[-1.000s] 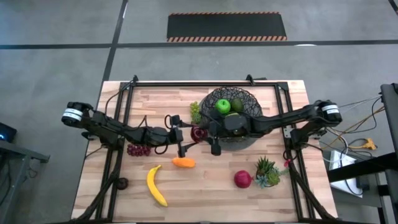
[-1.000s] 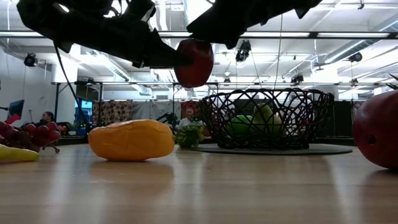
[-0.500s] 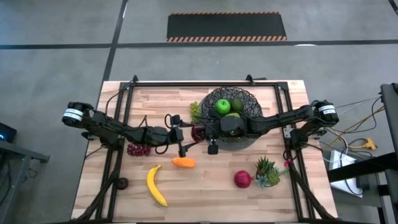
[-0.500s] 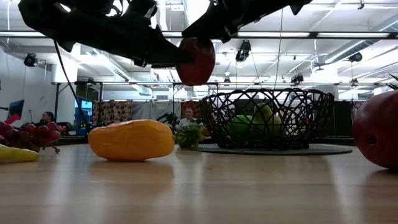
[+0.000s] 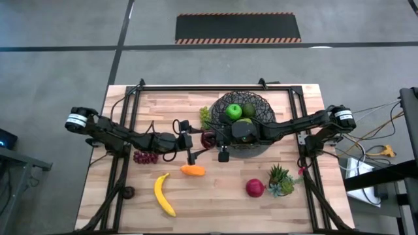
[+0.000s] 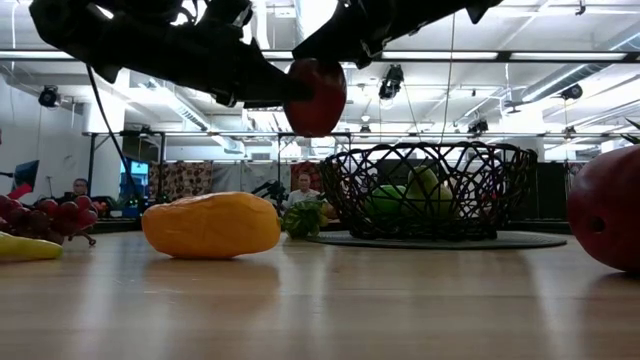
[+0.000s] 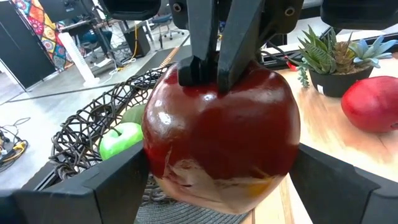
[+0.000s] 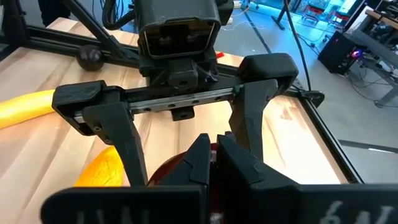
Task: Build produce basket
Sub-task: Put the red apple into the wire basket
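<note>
Holding a green apple (image 5: 234, 111) and a pear (image 5: 249, 109), the basket (image 5: 261, 104) stands far centre on the surface (image 5: 215, 196). Left pincer (image 5: 198, 140) pinches a red apple (image 6: 318, 97) aloft, just left of the basket; right pincer (image 8: 212, 163), pressed together, pinches its stem.

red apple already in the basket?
No. In the low view the red apple hangs in the air left of the basket, gripped by the left tool.
</note>
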You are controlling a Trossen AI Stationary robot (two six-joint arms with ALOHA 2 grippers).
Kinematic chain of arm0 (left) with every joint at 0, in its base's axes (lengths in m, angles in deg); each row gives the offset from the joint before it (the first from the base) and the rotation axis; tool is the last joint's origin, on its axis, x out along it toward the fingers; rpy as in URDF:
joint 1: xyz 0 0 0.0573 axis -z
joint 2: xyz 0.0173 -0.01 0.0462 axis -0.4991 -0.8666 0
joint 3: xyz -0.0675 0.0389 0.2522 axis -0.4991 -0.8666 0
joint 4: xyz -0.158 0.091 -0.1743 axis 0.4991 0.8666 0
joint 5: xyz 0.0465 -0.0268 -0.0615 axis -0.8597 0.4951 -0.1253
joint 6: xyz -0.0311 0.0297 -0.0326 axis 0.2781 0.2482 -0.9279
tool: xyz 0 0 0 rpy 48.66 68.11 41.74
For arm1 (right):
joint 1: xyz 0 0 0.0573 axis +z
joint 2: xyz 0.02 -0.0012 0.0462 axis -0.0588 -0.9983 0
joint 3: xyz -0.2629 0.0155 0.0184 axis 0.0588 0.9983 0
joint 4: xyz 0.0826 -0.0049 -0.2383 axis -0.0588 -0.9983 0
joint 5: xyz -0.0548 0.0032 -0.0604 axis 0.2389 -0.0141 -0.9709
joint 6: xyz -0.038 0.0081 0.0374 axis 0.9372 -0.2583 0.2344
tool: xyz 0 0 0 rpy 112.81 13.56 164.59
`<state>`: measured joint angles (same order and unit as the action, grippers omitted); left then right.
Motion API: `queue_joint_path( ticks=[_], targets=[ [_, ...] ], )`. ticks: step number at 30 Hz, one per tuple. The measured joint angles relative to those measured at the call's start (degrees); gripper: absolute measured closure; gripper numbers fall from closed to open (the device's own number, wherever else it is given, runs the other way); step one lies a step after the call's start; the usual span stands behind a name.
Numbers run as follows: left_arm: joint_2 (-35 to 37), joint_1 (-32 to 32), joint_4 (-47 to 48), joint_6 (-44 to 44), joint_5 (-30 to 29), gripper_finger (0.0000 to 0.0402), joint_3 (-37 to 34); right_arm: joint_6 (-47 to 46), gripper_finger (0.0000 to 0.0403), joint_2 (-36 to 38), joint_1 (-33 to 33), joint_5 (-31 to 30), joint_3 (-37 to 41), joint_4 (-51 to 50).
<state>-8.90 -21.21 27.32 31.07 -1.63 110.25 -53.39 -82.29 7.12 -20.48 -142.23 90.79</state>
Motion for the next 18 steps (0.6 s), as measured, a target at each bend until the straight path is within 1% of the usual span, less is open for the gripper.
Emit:
queue_joint_path(
  ticks=[10,14,18],
  targets=[
    [0.07,0.02,-0.07,-0.02,0.25,0.0068,-0.33,-2.30,0.0388,0.02,-0.02,0.22,0.04,0.00],
    [0.09,0.02,-0.07,-0.06,0.23,0.0068,-0.44,-2.82,0.0363,0.02,-0.02,0.22,0.07,-0.09],
    [0.09,0.02,-0.04,-0.22,0.16,0.0068,-0.42,-2.80,0.0320,0.02,0.00,0.48,0.07,-0.63]
  ],
)
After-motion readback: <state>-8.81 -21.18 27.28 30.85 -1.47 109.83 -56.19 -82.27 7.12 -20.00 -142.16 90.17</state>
